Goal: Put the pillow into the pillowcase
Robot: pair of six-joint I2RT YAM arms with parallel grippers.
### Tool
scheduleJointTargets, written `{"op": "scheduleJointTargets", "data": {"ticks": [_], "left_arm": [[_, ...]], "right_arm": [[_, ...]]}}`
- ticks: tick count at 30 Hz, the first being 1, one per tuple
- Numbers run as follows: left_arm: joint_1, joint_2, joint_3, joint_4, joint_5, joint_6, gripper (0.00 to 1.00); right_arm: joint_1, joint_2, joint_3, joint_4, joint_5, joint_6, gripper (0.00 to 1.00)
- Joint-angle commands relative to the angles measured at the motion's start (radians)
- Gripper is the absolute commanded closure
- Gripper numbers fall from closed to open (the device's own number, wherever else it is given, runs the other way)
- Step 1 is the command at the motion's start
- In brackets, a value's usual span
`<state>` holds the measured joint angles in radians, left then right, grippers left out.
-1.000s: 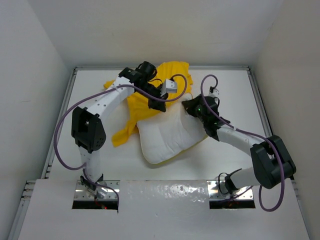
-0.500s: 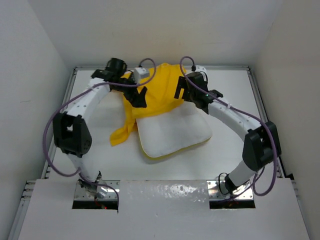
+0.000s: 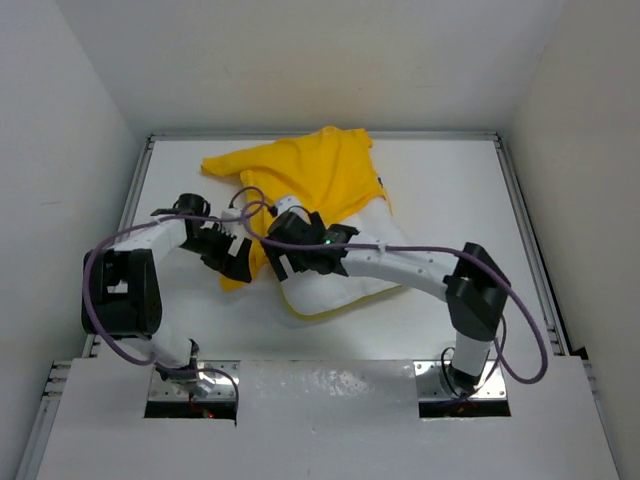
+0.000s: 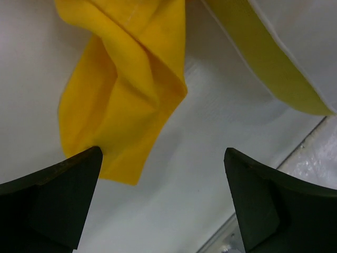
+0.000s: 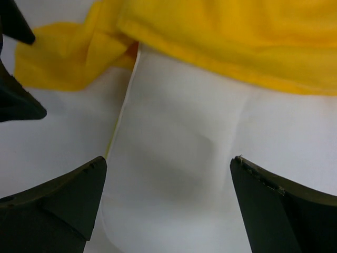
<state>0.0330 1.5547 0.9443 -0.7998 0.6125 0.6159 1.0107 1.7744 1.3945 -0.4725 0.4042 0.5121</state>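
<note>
Plain white walls (image 3: 300,60) enclose the white tabletop (image 3: 450,180) on three sides; metal rails (image 3: 136,190) line its left and right edges.

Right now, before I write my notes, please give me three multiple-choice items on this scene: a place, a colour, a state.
1. Where does the pillowcase lie?
A. over the far end of the pillow
B. wholly under it
C. apart from it
2. What colour is the pillow's edge band?
A. blue
B. yellow
C. red
3. How do the jaws stand?
A. both pairs open, empty
B. both pairs shut on fabric
C. only the left pair shut
Answers: 1 A, yellow fabric covers the pillow's far part; 2 B, the left wrist view shows it yellow; 3 A, each wrist view shows jaws wide apart, gripping nothing.
</note>
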Motion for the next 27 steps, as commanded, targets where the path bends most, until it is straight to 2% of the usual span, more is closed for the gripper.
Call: {"op": "scheduleJointTargets", "data": {"ticks": [1,4,8,9,10,11,12,13,14,18,19,22,23,27], "left_arm": [[-0.010,-0.030,-0.025,0.273,0.050,-0.034,0.00],[-0.022,-0.004,-0.081,0.441,0.033,-0.103,0.00],[-0.128,0.060,-0.127,0.603,-0.097,-0.194,0.00],[-0.145,0.097,-0.130,0.628,-0.117,-0.234,0.05],[-0.168,0.120,-0.128,0.657,-0.132,-0.251,0.12],[-0.171,0.171,-0.115,0.659,-0.138,-0.269,0.39],[-0.174,0.195,-0.099,0.631,-0.148,-0.268,0.55],[-0.167,0.214,-0.084,0.610,-0.148,-0.262,0.70],[-0.163,0.220,-0.064,0.603,-0.136,-0.263,0.99],[-0.134,0.190,-0.042,0.512,0.001,-0.240,1.00],[-0.134,0.183,-0.015,0.481,0.095,-0.231,1.00],[-0.146,0.166,0.071,0.308,0.278,-0.147,1.00],[-0.154,0.168,0.097,0.201,0.306,-0.081,1.00],[-0.208,0.162,0.226,-0.063,0.421,0.131,1.00]], "right_arm": [[0.035,0.063,0.024,-0.008,0.033,0.038,0.01],[0.042,0.141,0.030,-0.001,0.047,0.062,0.01],[0.037,0.230,0.066,-0.048,0.085,0.063,0.01],[0.034,0.243,0.061,-0.029,0.084,0.065,0.02],[0.028,0.264,0.052,-0.023,0.078,0.071,0.09],[0.003,0.273,0.048,-0.022,0.040,0.100,0.22],[-0.012,0.280,0.041,-0.006,0.016,0.120,0.70],[-0.027,0.280,0.019,0.008,-0.007,0.138,0.92],[-0.059,0.275,0.003,0.033,-0.078,0.149,1.00],[-0.136,0.232,0.006,0.220,-0.234,0.178,1.00],[-0.152,0.220,0.029,0.247,-0.240,0.183,1.00],[-0.170,0.194,0.179,0.357,-0.185,0.228,1.00],[-0.172,0.210,0.226,0.395,-0.124,0.244,1.00],[-0.184,0.341,0.537,0.356,0.089,0.289,1.00]]}}
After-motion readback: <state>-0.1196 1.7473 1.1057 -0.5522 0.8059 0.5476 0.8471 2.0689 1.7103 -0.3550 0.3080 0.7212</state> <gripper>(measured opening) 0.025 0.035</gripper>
